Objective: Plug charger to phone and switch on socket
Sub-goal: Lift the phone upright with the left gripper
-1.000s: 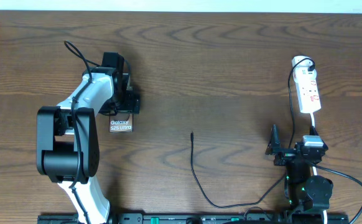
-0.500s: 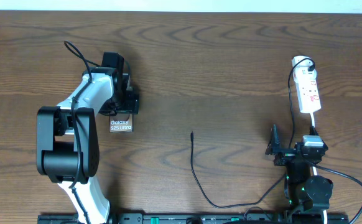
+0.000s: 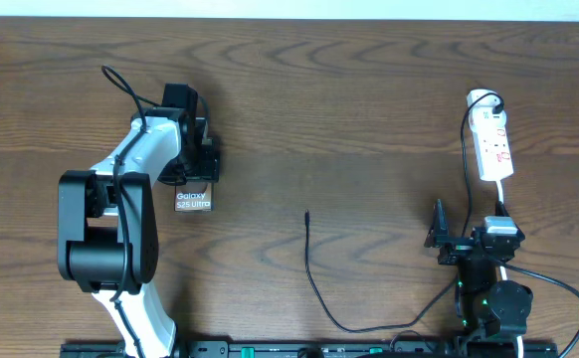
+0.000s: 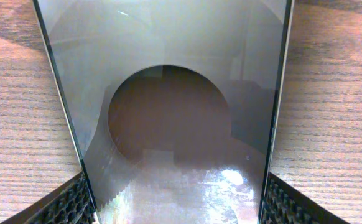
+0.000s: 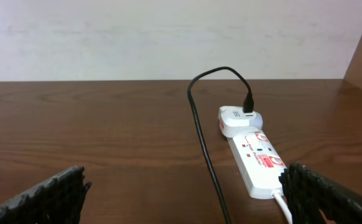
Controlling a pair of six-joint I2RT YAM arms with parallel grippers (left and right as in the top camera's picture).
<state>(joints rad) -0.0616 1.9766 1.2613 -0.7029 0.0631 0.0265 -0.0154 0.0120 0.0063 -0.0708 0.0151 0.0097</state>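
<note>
The phone (image 3: 193,200), a dark slab with white "Galaxy Ultra" lettering, lies on the table at the left. My left gripper (image 3: 197,167) is shut on its far end. In the left wrist view the phone (image 4: 181,93) fills the space between both finger pads (image 4: 178,202). The charger's black cable (image 3: 314,283) has its tip (image 3: 307,213) free on the table at centre. It loops right and up to the white plug (image 3: 482,99) in the socket (image 3: 495,149). My right gripper (image 3: 467,234) is open and empty, just short of the socket (image 5: 255,158).
The table is dark brown wood (image 3: 369,119). The socket's thicker white cord (image 3: 506,199) runs down beside my right arm. In the right wrist view the black cable (image 5: 199,124) arches from the plug (image 5: 238,119) and passes between the open fingers (image 5: 184,180). A pale wall stands behind the table.
</note>
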